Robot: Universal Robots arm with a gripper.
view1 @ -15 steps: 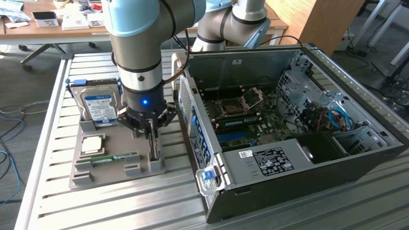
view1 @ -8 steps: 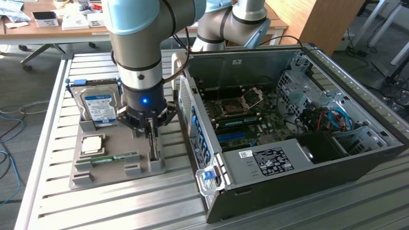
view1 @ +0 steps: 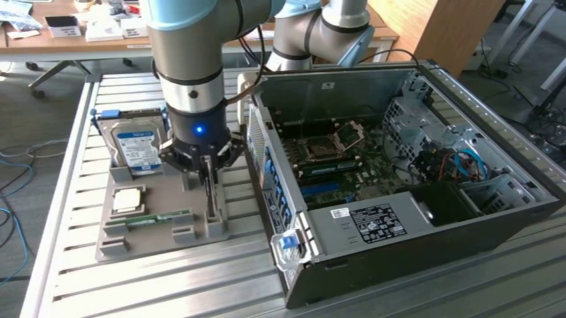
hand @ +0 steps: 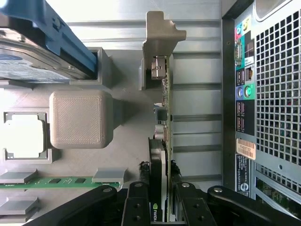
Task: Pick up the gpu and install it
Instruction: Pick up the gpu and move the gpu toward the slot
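slatted metal table [view1: 132,285] under everything, with a cluttered desk [view1: 89,40] far behind. on the table sits a grey tray [view1: 168,199], and just beside it, toward the exterior view's right, the open case [view1: 398,245].

i see the gpu [view1: 212,202] standing on edge in a slot along the tray's case-side edge, upright, not lifted out. the gripper [view1: 208,173] is straight above it, pointing down, one finger on each face of the card. from the wrist, the gpu [hand: 164,132] runs edge-on away from the gripper [hand: 161,188], its silver bracket at the far end and the case's rear panel [hand: 277,94] alongside. the jaws look closed onto the card: both black fingers [hand: 136,202] sit flush against its sides with no gap i can make out.

also on the tray: hdd [view1: 137,149] at the far end, cpu [view1: 130,199] in the middle, ram [view1: 159,218] standing on edge at the near end, all apart from the gripper.

hard to read: the card's lower edge is sunk in the slot, its faces are turned away from the wrist camera, and in the exterior view the gripper body covers its upper part. the arm is cut off by that view's top edge.
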